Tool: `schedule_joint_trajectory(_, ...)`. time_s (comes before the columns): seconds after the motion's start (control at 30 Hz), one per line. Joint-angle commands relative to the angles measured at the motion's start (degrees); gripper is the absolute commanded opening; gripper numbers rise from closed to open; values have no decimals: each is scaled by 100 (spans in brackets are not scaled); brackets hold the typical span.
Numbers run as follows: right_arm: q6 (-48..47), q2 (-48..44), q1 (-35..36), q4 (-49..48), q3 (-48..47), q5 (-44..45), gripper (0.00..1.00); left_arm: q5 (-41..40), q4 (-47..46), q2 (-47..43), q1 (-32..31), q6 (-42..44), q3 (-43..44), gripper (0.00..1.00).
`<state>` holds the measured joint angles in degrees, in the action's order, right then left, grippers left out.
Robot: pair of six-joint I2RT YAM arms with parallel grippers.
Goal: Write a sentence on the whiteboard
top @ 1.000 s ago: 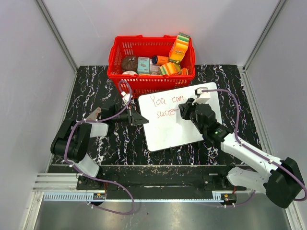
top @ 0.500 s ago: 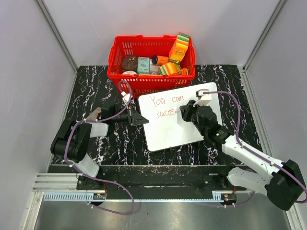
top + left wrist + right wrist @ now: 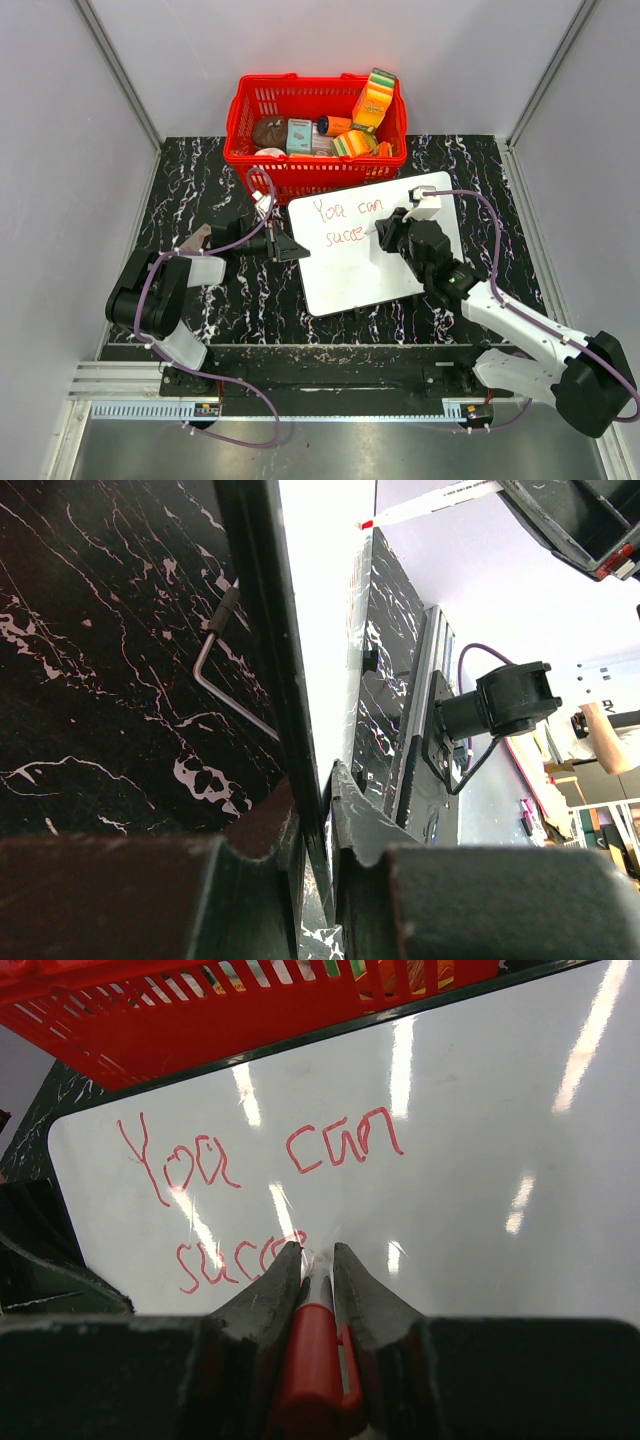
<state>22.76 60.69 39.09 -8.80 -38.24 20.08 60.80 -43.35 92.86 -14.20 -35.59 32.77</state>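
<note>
2 claws are busy. My right claw [image 3: 317,1256] is clamped tight on a red marker pen [image 3: 312,1360]. Its tip touches the large flat white whiteboard [image 3: 480,1160] just after the thin red handwritten sentence [image 3: 345,237], which reads "You can succe". My left claw [image 3: 325,780], nearly closed, pinches the board's left edge, near the red plastic basket [image 3: 250,150].

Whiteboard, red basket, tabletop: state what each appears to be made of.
Whiteboard: smooth glossy coated panel, likely melamine or painted steel; lights reflect as bright streaks. Red basket: moulded plastic, judging by its uniform colour and lattice walls. Tabletop: black with white veins, marble-look; real stone or printed laminate cannot be told.
</note>
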Motion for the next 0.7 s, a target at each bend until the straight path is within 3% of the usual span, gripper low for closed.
schedule_joint_trajectory(0.0,-70,49,-68,-79,-140,277,0,-33,-279,30,-101,492,62,0)
schedule_joint_trajectory(0.67,-18,75,-235,-87,-368,278,0,-24,-270,30,-101,492,71,0)
